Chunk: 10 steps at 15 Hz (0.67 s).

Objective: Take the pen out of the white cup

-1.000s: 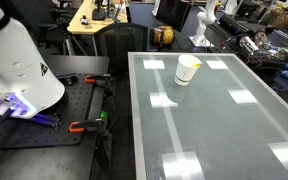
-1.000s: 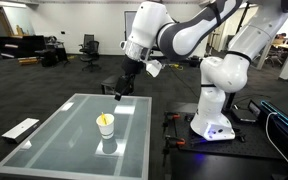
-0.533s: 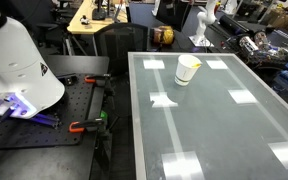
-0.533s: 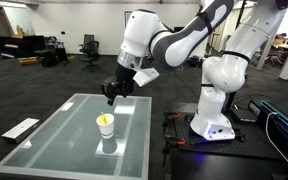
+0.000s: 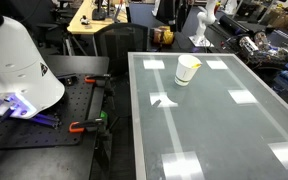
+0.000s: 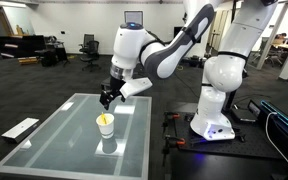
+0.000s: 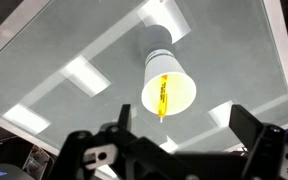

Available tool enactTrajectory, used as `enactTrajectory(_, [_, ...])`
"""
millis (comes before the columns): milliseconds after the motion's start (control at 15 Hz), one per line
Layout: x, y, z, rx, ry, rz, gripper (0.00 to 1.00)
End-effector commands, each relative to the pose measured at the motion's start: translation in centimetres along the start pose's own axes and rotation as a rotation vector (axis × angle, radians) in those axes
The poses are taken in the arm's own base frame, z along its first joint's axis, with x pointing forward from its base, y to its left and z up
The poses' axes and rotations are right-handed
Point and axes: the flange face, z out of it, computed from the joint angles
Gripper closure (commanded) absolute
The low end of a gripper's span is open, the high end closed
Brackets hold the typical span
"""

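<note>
The white cup (image 5: 188,69) stands upright on the glass table (image 5: 214,120), toward its far end. It also shows in an exterior view (image 6: 105,125) and in the wrist view (image 7: 166,82). The yellow pen (image 7: 163,96) leans inside the cup, its tip poking over the rim. My gripper (image 6: 106,96) hangs above the cup, a little apart from it. In the wrist view the two dark fingers (image 7: 179,140) are spread wide, open and empty, with the cup just beyond them.
The glass table reflects ceiling lights. A black bench with clamps (image 5: 89,125) and the robot's white base (image 5: 19,65) stand beside the table. Office chairs and desks (image 5: 104,20) fill the background. A keyboard-like object (image 6: 20,128) lies on the floor by the table.
The arm has moved down and slightly sideways, bringing my gripper lower above the cup. The cup and pen have not moved.
</note>
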Motion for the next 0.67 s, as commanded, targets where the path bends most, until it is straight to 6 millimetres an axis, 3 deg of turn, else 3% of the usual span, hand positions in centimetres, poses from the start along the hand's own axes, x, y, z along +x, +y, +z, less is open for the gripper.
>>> enactTrajectory(0, [1.1,-1.1,2.7,-0.023,-0.03,0.044,0.0])
enactTrajectory(200, [1.8,-1.2,4.8,-0.041,-0.059,0.046,0.0])
enactTrajectory(267, [1.1,-0.4,3.6,-0.04,-0.05,0.031,0.0])
enactTrajectory(600, [1.6,-0.7,5.0,-0.047,-0.077,0.035,0.0])
